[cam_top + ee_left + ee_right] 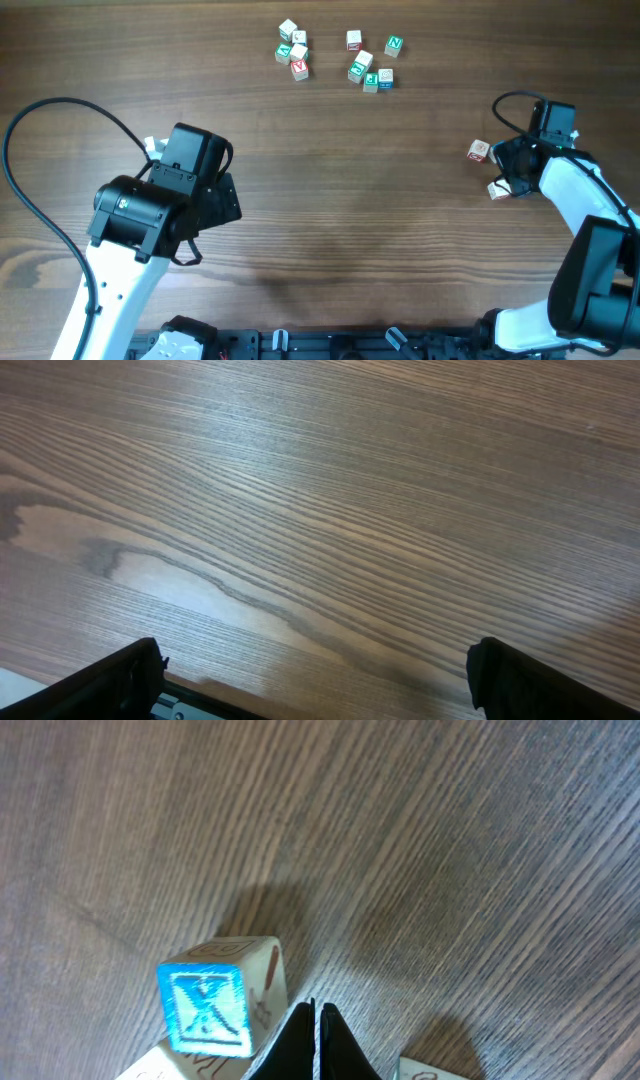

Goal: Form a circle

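Over the brown wooden table [350, 200], we are seeing the right gripper [316, 1040] pressed together beside a small blue-marked wooden cube [205, 1010], the left gripper [315, 675] spread.

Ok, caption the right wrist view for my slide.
Shut right tool beside a blue-marked cube on the wood-grain table, nothing held.

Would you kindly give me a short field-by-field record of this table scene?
left gripper: open, over bare table
right gripper: shut, holding nothing, beside blue-marked cube
red-marked cubes: two near right gripper, apart from each other
loose cubes: scattered on far side of table
task state: no ring formed yet
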Motion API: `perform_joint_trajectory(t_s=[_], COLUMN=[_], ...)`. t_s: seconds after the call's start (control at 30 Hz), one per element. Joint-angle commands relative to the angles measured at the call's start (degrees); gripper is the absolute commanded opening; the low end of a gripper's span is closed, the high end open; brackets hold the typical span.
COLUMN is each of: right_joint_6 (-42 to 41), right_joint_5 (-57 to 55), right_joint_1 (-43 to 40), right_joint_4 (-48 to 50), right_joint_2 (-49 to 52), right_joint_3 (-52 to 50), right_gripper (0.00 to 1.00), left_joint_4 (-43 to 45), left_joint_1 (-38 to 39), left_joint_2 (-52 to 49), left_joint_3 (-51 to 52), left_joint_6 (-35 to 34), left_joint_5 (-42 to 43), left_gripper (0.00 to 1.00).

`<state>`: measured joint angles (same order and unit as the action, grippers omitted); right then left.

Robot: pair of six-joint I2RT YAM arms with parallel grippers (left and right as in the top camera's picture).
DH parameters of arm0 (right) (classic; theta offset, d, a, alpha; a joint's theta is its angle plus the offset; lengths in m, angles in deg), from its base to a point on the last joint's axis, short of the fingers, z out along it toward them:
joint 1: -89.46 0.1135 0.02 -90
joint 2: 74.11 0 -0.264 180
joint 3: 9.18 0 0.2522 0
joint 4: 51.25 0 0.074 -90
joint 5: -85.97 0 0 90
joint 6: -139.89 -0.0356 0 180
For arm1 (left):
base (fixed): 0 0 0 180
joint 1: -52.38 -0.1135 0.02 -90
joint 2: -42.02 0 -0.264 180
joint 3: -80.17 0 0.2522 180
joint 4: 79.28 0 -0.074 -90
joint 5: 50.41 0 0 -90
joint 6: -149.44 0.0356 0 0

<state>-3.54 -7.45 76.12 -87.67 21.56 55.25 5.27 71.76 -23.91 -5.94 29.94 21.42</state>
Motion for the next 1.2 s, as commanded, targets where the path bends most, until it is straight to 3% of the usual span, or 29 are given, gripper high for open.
perform_joint_trajectory(t_s=[0.0, 0.1, 0.2, 0.5, 1.17], right_joint_6=[-1.2, -0.55, 7.06, 6.47, 5.42], right_joint_5=[0.09, 0.96, 4.68, 11.23, 12.52], right_joint_1=[-2.43, -5.81, -6.82, -6.82, -6.78], right_joint_4=[-0.15, -0.94, 4.79, 10.67, 10.38], right_joint_2=[0.46, 0.44, 0.48, 3.67, 3.87], right_joint_3=[-0.55, -0.55, -0.55, -0.55, -0.55], right_gripper=[0.04, 0.04, 0.04, 0.04, 0.04], left_joint_4=[-0.02, -0.02, -0.02, -0.02, -0.02], left_joint_1=[-0.44, -0.44, -0.44, -0.44, -0.44], left_joint_2=[0.57, 0.57, 0.57, 0.57, 0.57], left_joint_3=[0.2, 0.2, 0.2, 0.2, 0.2], left_joint_6=[-1.01, -1.01, -1.01, -1.01, -1.01], left_joint_5=[-0.74, -0.74, -0.74, -0.74, -0.74], left_gripper=[1.0, 1.0, 1.0, 1.0, 1.0])
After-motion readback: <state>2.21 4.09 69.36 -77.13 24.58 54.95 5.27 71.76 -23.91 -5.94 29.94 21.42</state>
